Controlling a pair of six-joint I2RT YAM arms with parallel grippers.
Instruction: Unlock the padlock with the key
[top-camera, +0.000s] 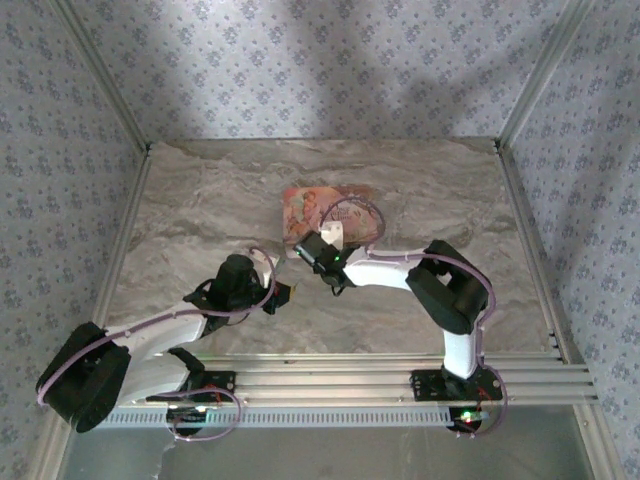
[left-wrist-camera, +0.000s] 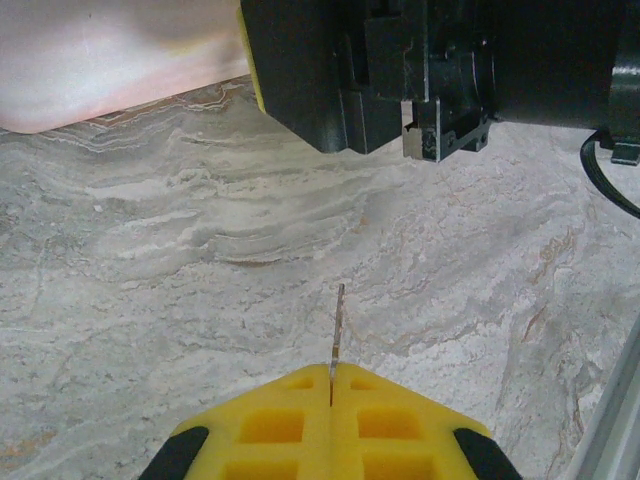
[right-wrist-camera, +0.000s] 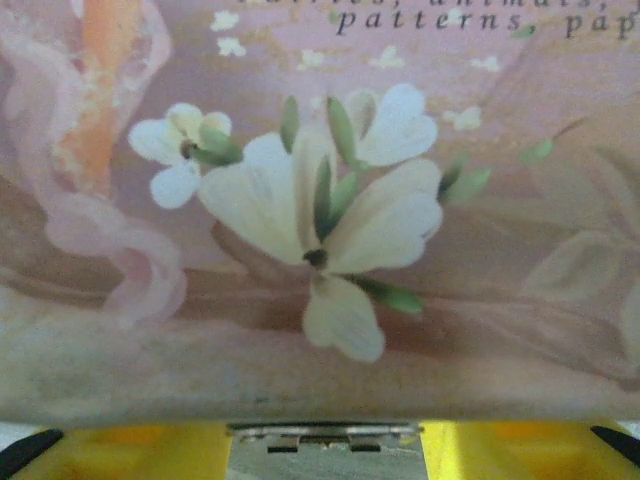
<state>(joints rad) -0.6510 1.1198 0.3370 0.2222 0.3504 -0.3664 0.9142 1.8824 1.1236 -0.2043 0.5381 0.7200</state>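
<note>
step: carry key (left-wrist-camera: 338, 320) to padlock | left gripper (left-wrist-camera: 331, 375): clenched on key | right gripper (right-wrist-camera: 325, 450): close against pink box (right-wrist-camera: 320, 200), cannot tell if gripping | tip: square key to padlock first, advance slowly

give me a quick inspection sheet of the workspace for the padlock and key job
surface: marble-look table, no spills seen
job's things: pink floral box mid-table; key with its blade sticking out of the left gripper; padlock cannot be told for sure, a metal piece sits at the box's near edge
clutter: nothing seen
grippers: left gripper shut on the key; right gripper up against the box, metal piece between its fingers, grip unclear
cables: lilac cables along both arms, one loop over the box
surroundings: floral-papered walls, aluminium frame
</note>
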